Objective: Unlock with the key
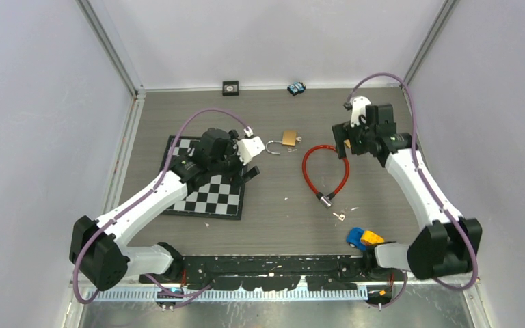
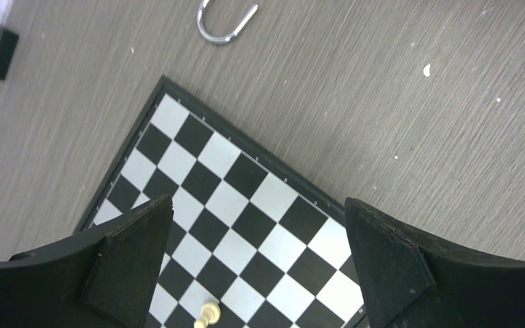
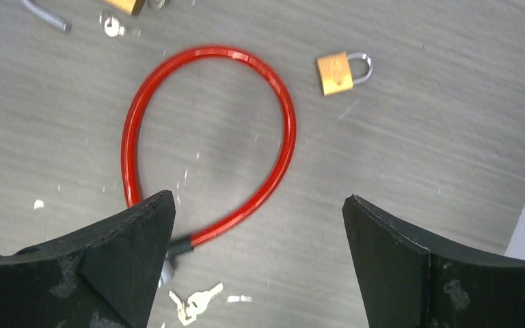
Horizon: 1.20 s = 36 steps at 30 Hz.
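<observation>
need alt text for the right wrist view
The right gripper, open and empty, hangs over a red cable lock looped on the grey table. A small brass padlock lies outside the loop, and keys lie near the cable's end.

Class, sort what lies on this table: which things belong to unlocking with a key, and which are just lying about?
For the job:
- small brass padlock
- red looped cable lock
- bunch of small silver keys

Just lying about:
- black-and-white chessboard
- blue and yellow toy car
- small black square box
</observation>
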Each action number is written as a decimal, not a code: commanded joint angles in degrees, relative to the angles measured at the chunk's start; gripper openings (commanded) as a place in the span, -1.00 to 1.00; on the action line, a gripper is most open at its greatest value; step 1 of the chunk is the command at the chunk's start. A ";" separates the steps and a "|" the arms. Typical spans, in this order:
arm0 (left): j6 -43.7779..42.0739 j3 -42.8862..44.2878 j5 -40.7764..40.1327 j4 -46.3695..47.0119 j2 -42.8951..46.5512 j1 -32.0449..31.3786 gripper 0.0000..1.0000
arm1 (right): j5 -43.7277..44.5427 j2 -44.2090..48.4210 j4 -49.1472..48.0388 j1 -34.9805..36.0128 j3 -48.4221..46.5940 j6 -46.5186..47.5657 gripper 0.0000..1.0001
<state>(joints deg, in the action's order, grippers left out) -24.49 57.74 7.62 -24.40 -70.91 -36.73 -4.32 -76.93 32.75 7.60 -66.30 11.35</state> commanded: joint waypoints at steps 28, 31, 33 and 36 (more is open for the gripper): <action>-1.94 -9.41 -0.85 -5.62 11.42 0.96 0.96 | -5.64 6.89 12.95 10.51 24.44 22.01 0.26; -1.87 -9.82 0.13 -4.78 11.35 0.99 0.96 | -4.02 4.10 11.29 12.16 24.66 21.98 0.21; -1.87 -9.96 0.37 -4.46 11.04 0.96 0.96 | -2.51 2.10 10.42 13.34 24.48 22.08 0.17; -1.96 -10.01 0.43 -4.27 10.61 1.03 0.96 | -2.23 -1.24 10.45 13.76 23.25 22.84 -0.06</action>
<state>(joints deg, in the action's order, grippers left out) -25.98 47.90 6.48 -30.46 -60.58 -35.99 -9.23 -75.31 45.58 20.56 -41.82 32.99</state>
